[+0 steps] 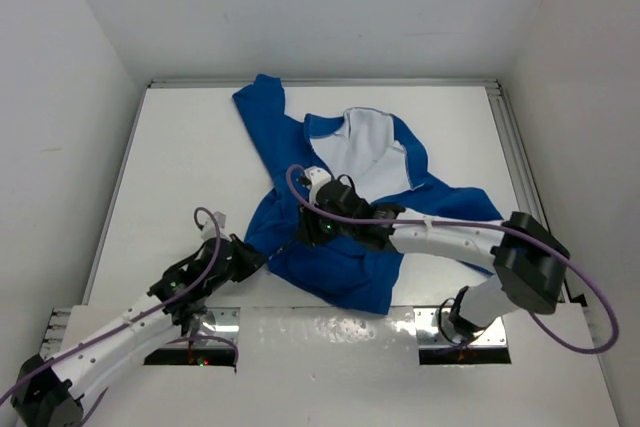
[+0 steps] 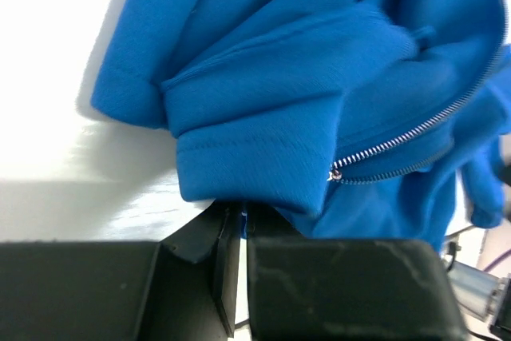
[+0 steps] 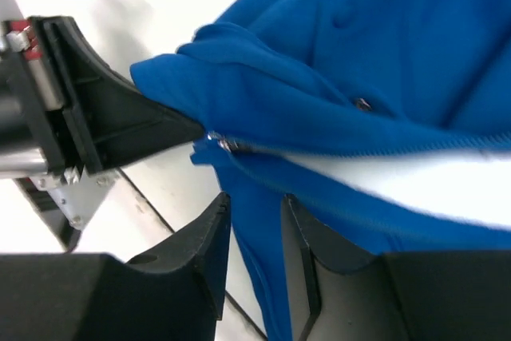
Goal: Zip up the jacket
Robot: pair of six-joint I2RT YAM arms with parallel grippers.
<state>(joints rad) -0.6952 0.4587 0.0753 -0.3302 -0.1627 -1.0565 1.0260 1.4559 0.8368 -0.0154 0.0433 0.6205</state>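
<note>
Top external shows you the jacket (image 1: pixel 345 269) lying on the worktop (image 1: pixel 180 167), front partly open, long axis near to far, collar far, hem toward the arm bases. Your left pincer (image 1: pixel 252 259) pinches the hem's left corner; your right pincer (image 3: pixel 255 205) is part open and empty just above the jacket near the zipper (image 3: pixel 226 146).

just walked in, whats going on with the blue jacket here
Two robot arms are zipping up a blue jacket lying on the table. The left gripper pinches the bottom hem by the foot of the zipper; the right gripper has nothing between its fingers close by. The front is still open, with white lining showing.
</note>
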